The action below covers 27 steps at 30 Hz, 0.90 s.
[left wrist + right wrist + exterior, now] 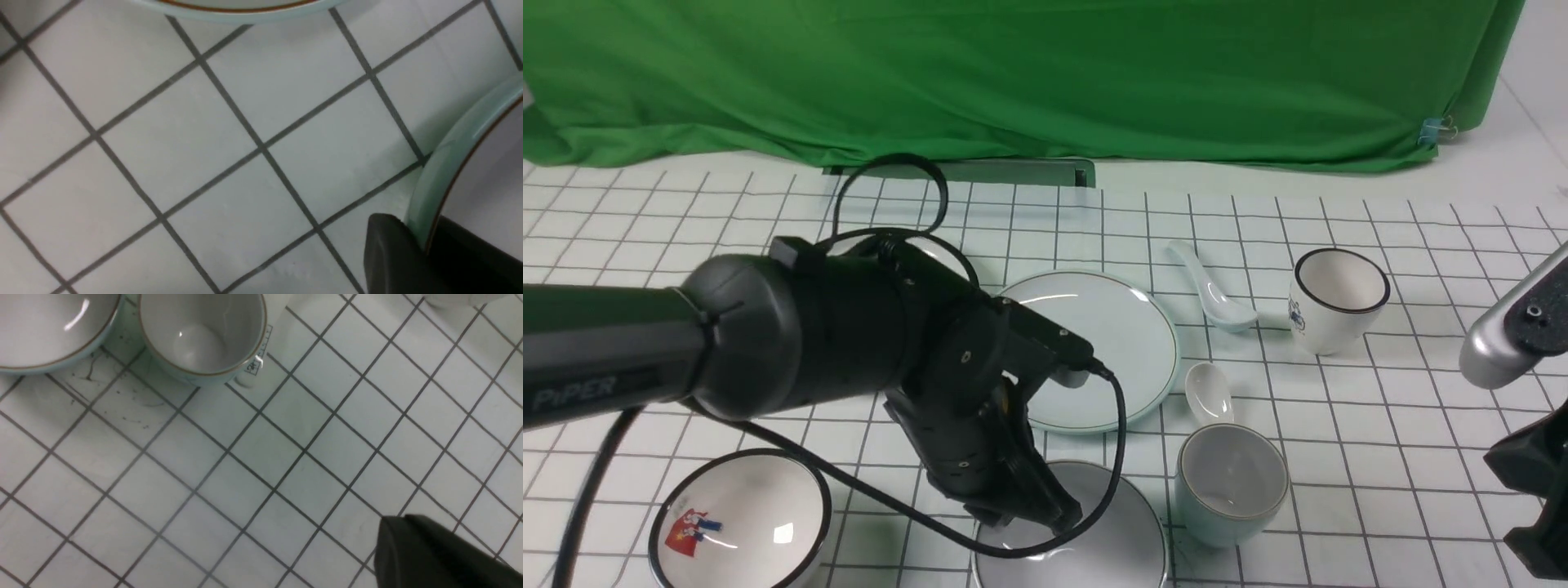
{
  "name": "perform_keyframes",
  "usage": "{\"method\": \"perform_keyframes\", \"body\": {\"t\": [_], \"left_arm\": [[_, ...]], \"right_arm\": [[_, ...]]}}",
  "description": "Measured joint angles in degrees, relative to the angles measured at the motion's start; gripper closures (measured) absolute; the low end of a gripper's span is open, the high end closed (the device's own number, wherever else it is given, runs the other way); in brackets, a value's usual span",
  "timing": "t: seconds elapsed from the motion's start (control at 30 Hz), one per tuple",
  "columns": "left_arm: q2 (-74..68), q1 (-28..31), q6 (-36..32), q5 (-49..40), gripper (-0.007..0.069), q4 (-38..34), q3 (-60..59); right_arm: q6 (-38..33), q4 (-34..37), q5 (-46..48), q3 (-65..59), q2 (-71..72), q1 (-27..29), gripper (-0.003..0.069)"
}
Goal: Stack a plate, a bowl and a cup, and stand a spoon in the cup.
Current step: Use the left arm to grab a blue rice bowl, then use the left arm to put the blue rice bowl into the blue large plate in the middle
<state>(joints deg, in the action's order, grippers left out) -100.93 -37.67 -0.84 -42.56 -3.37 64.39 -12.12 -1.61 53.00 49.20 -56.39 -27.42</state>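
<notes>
My left gripper (1054,518) is shut on the back-left rim of the pale blue-green bowl (1094,539) at the front centre. In the left wrist view one finger is outside and one inside the bowl rim (447,163), and the gripper (425,234) pinches it. The plain plate (1111,343) lies just behind the bowl, and its edge (237,8) shows in the left wrist view. The cup (1229,486) stands upright and empty to the right of the bowl. The pale bluish spoon (1217,298) lies behind and to the right of the plate. My right gripper (392,531) is shut and empty over bare table, right of the cup (200,335) and the bowl (41,326).
A whiter spoon (1209,392) lies between the plate and the cup. A black-rimmed white cup (1339,298) stands at the right. A black-rimmed bowl with a red figure (739,523) sits at the front left. The right arm (1531,482) is at the right edge.
</notes>
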Motion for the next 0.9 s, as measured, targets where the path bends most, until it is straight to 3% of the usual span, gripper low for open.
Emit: {"method": "perform_keyframes", "body": {"t": [0.23,0.4,0.57,0.9], "left_arm": [[2.2,1.1,-4.5,-8.7,0.0636,0.2,10.4],[0.7,6.6,-9.5,-12.6,0.0636,-5.9,22.1],[-6.6,12.6,-11.0,-12.8,0.0636,-8.3,30.9],[-19.0,16.7,-11.2,-11.9,0.0631,-9.7,38.4]], "right_arm": [[0.2,0.0,-0.1,0.0,0.0,0.0,0.0629],[0.2,0.0,-0.5,0.0,0.0,0.0,0.0629],[0.7,0.0,-2.4,0.0,0.0,0.0,0.0629],[3.1,0.1,-6.3,0.0,-0.1,0.0,0.0629]]}}
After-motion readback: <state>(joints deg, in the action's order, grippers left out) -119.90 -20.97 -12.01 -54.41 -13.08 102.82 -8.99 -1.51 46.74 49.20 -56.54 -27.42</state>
